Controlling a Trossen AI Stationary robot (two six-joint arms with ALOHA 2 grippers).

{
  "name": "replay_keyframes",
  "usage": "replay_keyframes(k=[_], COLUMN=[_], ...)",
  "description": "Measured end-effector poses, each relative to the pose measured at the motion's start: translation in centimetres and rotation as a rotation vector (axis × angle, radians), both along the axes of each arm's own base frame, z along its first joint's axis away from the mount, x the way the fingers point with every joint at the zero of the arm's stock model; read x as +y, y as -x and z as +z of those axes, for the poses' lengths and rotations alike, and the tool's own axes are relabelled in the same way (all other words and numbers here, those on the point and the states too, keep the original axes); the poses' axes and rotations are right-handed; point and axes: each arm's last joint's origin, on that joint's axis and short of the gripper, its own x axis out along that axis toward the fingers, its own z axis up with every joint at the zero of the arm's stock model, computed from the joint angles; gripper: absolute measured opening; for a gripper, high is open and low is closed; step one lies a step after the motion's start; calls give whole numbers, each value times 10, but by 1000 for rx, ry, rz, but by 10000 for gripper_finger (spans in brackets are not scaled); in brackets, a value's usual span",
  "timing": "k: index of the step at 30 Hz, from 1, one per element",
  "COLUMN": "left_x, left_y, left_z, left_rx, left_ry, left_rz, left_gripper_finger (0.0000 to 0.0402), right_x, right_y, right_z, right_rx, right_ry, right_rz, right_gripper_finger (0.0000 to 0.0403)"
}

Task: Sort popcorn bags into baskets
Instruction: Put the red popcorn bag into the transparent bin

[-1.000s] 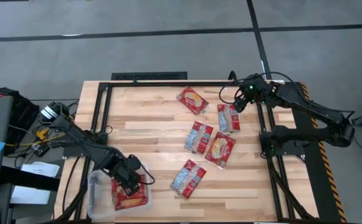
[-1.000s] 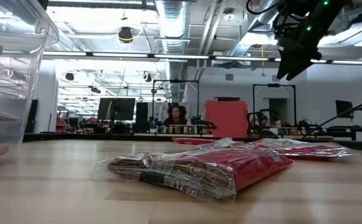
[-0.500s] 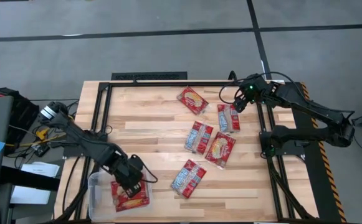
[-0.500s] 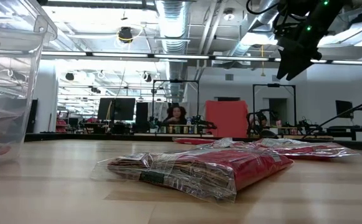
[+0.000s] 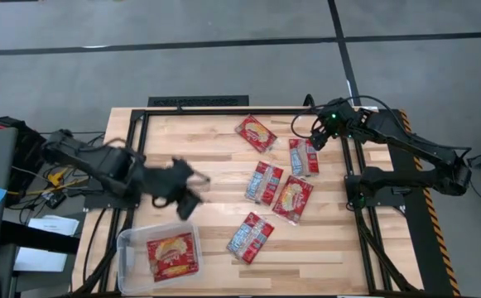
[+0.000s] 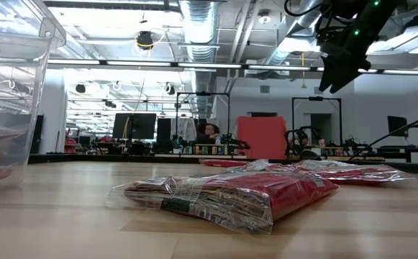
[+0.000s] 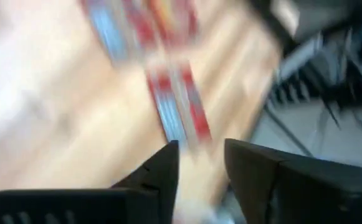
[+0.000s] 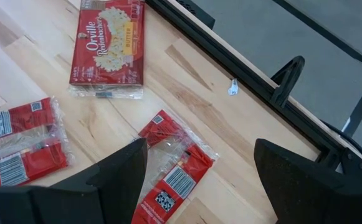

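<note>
Left gripper: the dark two-finger left gripper [image 5: 186, 194] hangs over bare wood between the tub and the loose packets, blurred in the high view; in its wrist view the two fingers [image 7: 159, 177] stand apart with nothing between them.
Right gripper: the dark right gripper [image 5: 316, 136] hovers at the table's far right, just beside the nearest packet; its fingers [image 8: 121, 171] are spread wide and empty.
Tub: the clear shallow rectangular plastic tub [image 5: 129, 248] sits at the near left corner of the light wooden table [image 5: 199, 157], long axis across the table.
Packet in tub: one flat red popcorn packet with a cream picture [image 5: 172, 254] lies face up inside, its long axis roughly along the tub's.
Far packet: a red packet showing its yellow picture [image 5: 256, 133] lies tilted, long axis running diagonally.
Right packet: a red packet with pale panels [image 5: 303, 157] lies near the right gripper, long axis pointing roughly toward the far edge.
Middle pair: a barcode-side packet [image 5: 264, 182] and a picture-side packet [image 5: 292, 199] lie side by side, touching, both leaning slightly.
Near packet: a red and pale blue packet [image 5: 250, 237] lies diagonally, well apart from the tub.
</note>
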Motion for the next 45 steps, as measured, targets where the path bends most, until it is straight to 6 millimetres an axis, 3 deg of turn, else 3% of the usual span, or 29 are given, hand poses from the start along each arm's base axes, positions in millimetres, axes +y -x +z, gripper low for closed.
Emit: replay_keyframes(k=[4,8,14,20,24,28,34,45], left_x=[28,54,71,68,57,47,27,-16], left_y=[-16,-48,-107,-150,-171,-178,-171,-168], left_z=[6,-15,-79,-151,-183,-193,-198,-208], left_rx=[-78,2,202,358,348,333,403,410], left_ry=[-183,-231,-222,-91,33,28,-60,-36], left_rz=[33,14,-86,-144,-192,-173,-90,-6], left_gripper_finger=[174,226,276,297,300,300,300,300], right_x=[0,1,2,3,3,3,3,3], right_y=[1,1,1,1,1,1,1,0], right_z=[-1,-1,-1,-3,-3,-3,-3,-2], right_rx=[9,11,17,38,38,39,38,24], right_ry=[-6,-9,-20,-35,-37,-37,-36,-41], right_rz=[1,2,23,70,79,79,79,109], right_gripper_finger=[317,317,317,317,317,317,317,317])
